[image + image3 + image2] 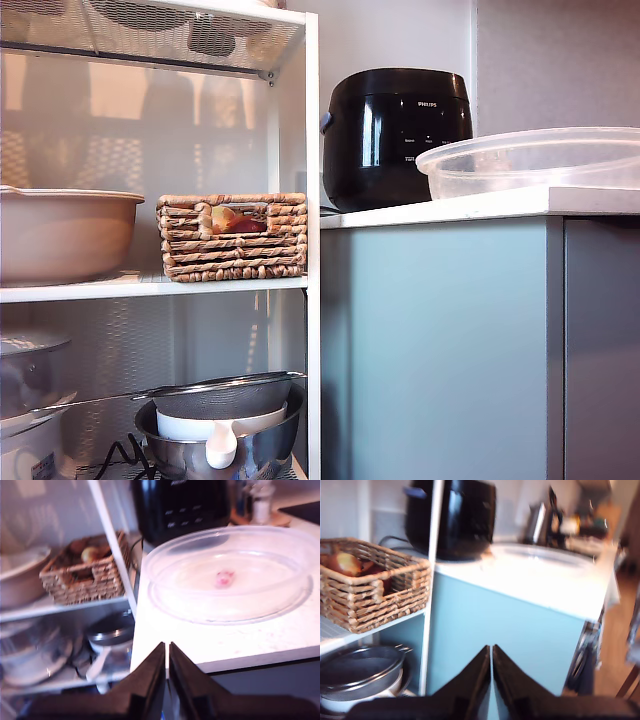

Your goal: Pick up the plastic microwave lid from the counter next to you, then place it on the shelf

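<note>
Clear frosted plastic microwave lid (227,575) untouched on white counter (235,635); both grippers' fingers pressed together, empty. Next: open, approach rim.

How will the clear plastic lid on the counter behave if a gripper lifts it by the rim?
The plastic microwave lid looks thin and see-through, so probably light and slightly flexible. Its smooth rolled rim may slip between narrow jaws. Lying rim-up like a bowl on the counter, it could tilt when held at one edge.

Lid (535,160) on counter (480,207), cooker (395,135) behind; basket (233,236) on shelf (150,287).
</note>
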Available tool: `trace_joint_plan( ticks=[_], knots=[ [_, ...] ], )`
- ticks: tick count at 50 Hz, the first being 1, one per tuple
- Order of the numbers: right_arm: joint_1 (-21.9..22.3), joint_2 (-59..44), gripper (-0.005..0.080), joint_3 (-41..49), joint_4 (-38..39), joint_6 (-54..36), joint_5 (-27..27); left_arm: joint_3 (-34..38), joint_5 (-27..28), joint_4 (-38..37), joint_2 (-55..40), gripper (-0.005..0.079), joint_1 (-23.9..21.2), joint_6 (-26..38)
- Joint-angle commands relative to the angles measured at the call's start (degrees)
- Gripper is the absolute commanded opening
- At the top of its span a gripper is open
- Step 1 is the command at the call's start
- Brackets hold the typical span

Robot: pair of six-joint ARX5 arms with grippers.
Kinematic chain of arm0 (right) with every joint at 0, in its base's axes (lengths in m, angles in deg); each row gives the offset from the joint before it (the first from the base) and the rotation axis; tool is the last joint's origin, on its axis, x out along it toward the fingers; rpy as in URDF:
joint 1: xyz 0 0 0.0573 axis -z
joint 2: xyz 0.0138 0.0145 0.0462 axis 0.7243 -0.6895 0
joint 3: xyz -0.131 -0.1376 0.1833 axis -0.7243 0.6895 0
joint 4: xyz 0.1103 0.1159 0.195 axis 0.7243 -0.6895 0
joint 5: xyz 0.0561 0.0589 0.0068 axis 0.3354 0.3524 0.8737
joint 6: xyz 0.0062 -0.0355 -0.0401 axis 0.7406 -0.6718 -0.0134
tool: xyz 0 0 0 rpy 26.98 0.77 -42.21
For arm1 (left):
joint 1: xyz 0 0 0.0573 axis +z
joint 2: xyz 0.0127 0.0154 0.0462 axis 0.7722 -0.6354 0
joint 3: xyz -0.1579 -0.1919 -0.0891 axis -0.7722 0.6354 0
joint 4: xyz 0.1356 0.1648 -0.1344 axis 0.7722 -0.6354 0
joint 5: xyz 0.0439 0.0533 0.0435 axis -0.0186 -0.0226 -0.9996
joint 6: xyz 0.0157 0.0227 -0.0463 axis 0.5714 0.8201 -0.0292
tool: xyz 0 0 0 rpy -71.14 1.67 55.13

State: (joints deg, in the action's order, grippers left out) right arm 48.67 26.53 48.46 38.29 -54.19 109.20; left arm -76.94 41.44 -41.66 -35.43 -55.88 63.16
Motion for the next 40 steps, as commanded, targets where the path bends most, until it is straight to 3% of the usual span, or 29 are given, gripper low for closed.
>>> trace_joint_plan(
  ticks=[1, 14, 21, 24, 34, 40],
  knots=[
    [0.00, -3.65, 0.0007, -2.45, -1.57, -2.99, 0.63, -2.08, 0.26, 1.05, -1.97, -0.0019, -0.66, 2.82],
    [-0.09, -17.64, 0.0037, -12.28, -5.31, -21.51, 1.20, -6.58, 0.63, 6.01, -11.17, -0.0019, -4.74, 7.28],
    [-2.08, -25.05, 0.0305, -17.66, -6.38, -31.17, 1.18, -8.66, 0.61, 7.87, -18.08, -0.0019, -6.91, 6.99],
    [-3.48, -27.87, 0.0374, -20.06, -6.49, -35.87, 1.25, -9.40, 0.61, 8.90, -20.92, -0.0019, -7.78, 6.47],
    [-7.87, -37.64, 0.0406, -28.44, -8.37, -41.68, 1.18, -12.81, 0.35, 9.75, -28.92, -0.0019, -10.21, 6.12],
    [-9.07, -44.68, 0.0405, -34.86, -13.84, -47.54, -0.33, -15.58, 0.35, 9.84, -33.11, -0.0019, -11.13, 5.81]
  ],
)
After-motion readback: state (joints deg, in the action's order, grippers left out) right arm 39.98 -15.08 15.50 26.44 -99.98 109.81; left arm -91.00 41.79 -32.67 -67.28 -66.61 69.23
